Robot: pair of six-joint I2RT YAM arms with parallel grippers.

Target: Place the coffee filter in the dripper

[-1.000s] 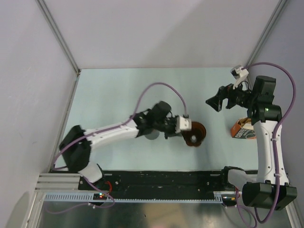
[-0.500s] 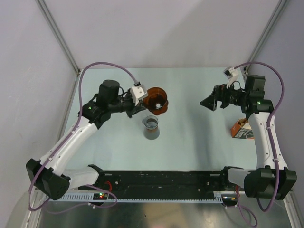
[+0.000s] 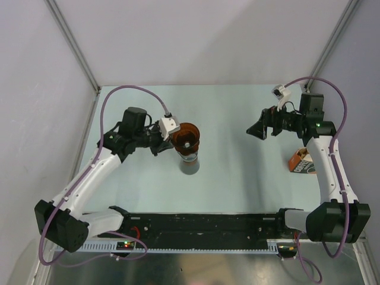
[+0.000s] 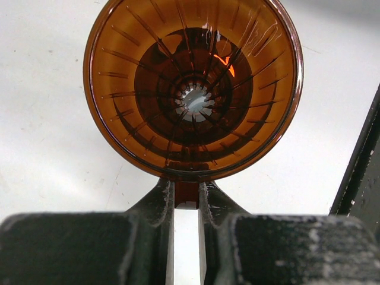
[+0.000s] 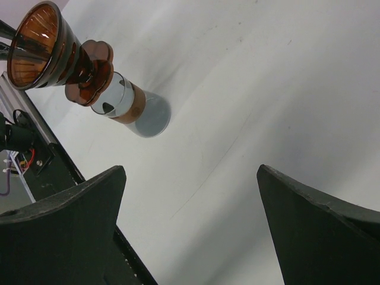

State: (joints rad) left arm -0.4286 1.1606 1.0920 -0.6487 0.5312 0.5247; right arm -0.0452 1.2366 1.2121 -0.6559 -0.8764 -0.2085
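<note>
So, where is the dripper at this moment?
In the top view the dripper is left of centre, held by its handle in the left gripper, just over the glass beaker.

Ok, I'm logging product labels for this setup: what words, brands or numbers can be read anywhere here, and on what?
printed bag: pale lettering on its orange-brown face, too small and blurred to read.
dripper: no text, only moulded ribs inside the cone.
glass beaker: a brown band, no readable marks.
Nothing else in these views carries legible writing.
</note>
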